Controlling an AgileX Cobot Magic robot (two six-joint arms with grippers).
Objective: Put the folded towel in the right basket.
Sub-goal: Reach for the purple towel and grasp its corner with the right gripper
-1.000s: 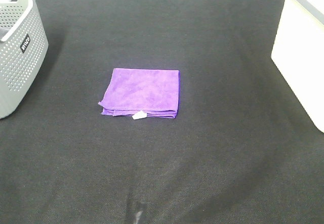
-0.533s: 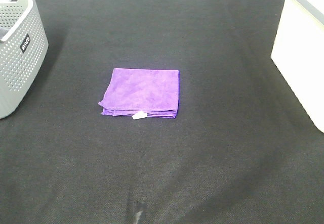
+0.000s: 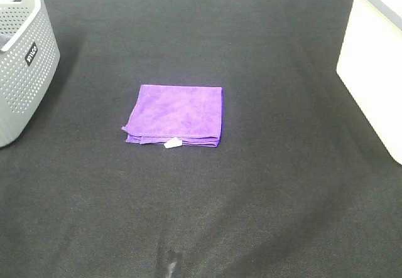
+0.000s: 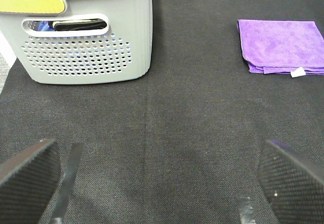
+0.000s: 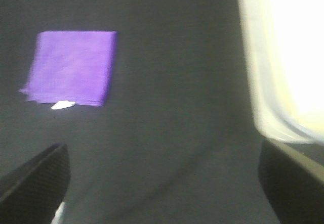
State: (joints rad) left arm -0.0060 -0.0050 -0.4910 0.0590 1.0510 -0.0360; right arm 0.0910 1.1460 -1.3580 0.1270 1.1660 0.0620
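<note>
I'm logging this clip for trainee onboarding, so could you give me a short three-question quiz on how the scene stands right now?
1. Short answer: what colour is the perforated basket at the left edge of the exterior high view?
2. True or false: the left gripper is shut on the purple folded towel.
3. Multiple choice: the towel lies
A. inside the perforated basket
B. flat on the black table cover
C. draped over the perforated basket's rim

Key: 1 grey; 2 false, its fingers stand wide apart with nothing between them; 3 B.
</note>
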